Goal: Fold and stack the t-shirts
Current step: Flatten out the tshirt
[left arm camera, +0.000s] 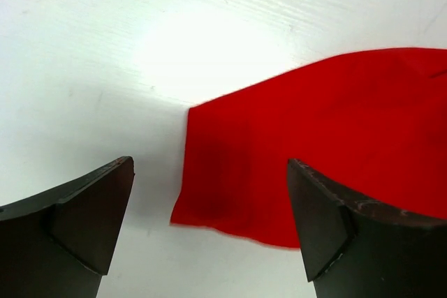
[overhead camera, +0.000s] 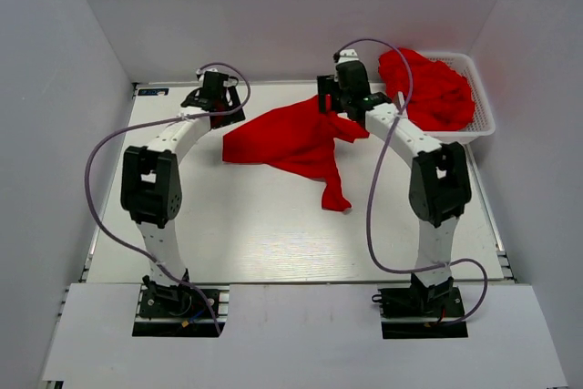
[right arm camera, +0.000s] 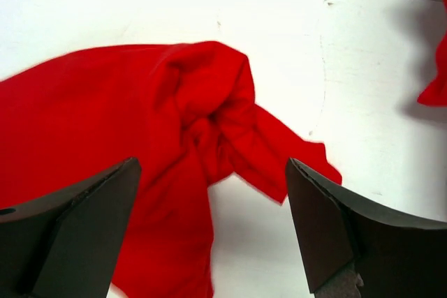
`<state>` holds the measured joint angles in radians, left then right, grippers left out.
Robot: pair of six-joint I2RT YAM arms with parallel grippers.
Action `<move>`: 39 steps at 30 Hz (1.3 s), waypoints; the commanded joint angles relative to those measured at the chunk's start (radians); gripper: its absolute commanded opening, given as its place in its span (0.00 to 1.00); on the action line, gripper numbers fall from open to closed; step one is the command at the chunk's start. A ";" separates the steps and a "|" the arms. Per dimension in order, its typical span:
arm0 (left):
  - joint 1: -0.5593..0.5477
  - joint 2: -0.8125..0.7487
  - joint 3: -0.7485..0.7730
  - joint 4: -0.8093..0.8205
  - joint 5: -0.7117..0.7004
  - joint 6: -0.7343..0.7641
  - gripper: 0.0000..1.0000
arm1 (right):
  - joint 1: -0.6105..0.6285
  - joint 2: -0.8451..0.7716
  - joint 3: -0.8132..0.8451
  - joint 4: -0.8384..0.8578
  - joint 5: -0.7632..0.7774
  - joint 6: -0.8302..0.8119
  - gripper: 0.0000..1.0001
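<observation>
A red t-shirt (overhead camera: 296,141) lies crumpled on the white table at the back middle, one part trailing toward the front. My left gripper (overhead camera: 211,102) is open and empty just left of the shirt's left corner (left arm camera: 209,193), above the table. My right gripper (overhead camera: 339,97) is open and empty over the shirt's bunched right end (right arm camera: 209,116). More red shirts (overhead camera: 428,88) are piled in a white basket (overhead camera: 483,116) at the back right.
White walls close in the table on the left, back and right. The basket stands against the right wall. A red edge of the basket's cloth (right arm camera: 436,88) shows at the right of the right wrist view.
</observation>
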<state>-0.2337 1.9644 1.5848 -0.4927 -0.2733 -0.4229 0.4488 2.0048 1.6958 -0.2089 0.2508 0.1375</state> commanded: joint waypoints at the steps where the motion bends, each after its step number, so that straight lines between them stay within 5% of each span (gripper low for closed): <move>1: 0.007 -0.175 -0.087 -0.001 -0.010 0.003 1.00 | -0.002 -0.182 -0.102 -0.006 -0.040 0.066 0.90; 8: 0.028 -0.366 -0.347 0.069 0.040 0.039 1.00 | -0.002 -0.429 -0.457 0.002 -0.185 0.125 0.90; 15: 0.019 -0.407 -0.590 0.210 0.234 0.122 1.00 | 0.002 -0.578 -0.732 0.038 -0.375 0.155 0.90; 30: 0.020 -0.218 -0.548 0.307 0.223 0.257 1.00 | 0.014 -0.456 -0.820 0.083 -0.429 0.140 0.90; 33: 0.020 -0.173 -0.513 0.307 0.223 0.266 0.94 | 0.013 -0.428 -0.808 0.075 -0.418 0.137 0.90; 39: 0.008 -0.150 -0.503 0.396 0.309 0.266 0.62 | 0.019 -0.391 -0.805 0.055 -0.436 0.126 0.90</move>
<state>-0.2199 1.8168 1.0485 -0.1459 -0.0181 -0.1673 0.4603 1.6012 0.8585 -0.1574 -0.1616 0.2787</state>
